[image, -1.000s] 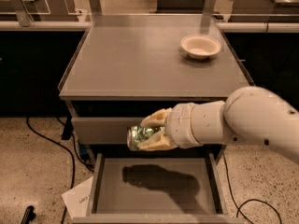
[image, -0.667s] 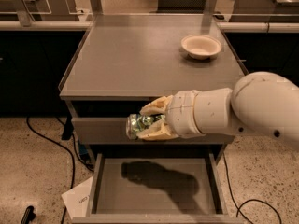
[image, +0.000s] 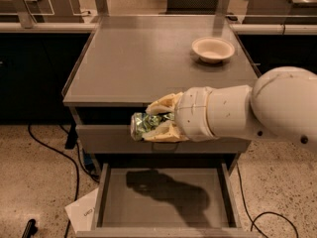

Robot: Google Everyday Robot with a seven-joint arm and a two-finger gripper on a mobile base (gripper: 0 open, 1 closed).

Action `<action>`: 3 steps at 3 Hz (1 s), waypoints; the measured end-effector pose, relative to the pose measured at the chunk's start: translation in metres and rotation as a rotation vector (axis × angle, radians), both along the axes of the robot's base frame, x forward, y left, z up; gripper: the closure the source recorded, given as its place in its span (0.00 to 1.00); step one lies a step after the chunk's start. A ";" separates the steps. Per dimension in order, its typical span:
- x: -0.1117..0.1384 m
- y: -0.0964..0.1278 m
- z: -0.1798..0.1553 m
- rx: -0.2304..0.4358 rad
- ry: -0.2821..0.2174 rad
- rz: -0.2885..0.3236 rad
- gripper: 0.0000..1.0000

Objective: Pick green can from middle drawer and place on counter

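- Down at 7 o'clock in the view, a sheet of white paper lies on the speckled floor, with a dark cable looping just above it.
- The middle drawer stands pulled out at 6 o'clock, its flat floor bare but for the arm's shadow.
- The green can is in the air, tipped on its side with a silver end facing 9 o'clock. It is above the open drawer, in front of the closed drawer front and just below the tabletop's front edge.
- The pincer is clamped on that can, one pale finger over it at 12 o'clock and the other under it at 6 o'clock.
- A white bowl sits on the tabletop at 1 o'clock, well apart from the can.
- The thick white arm reaches in from 3 o'clock.
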State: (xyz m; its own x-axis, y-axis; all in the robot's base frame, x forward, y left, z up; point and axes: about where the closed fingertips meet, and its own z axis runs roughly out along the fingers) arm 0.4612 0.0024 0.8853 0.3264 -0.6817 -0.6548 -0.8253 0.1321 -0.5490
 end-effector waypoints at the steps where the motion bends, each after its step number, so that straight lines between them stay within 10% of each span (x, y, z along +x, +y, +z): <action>1: 0.006 0.011 0.054 -0.030 -0.118 0.013 1.00; 3: 0.070 0.015 0.104 -0.056 -0.253 -0.081 1.00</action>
State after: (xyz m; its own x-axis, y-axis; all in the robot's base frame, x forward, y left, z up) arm 0.5312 0.0176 0.9893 0.4179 -0.7451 -0.5199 -0.6490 0.1556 -0.7447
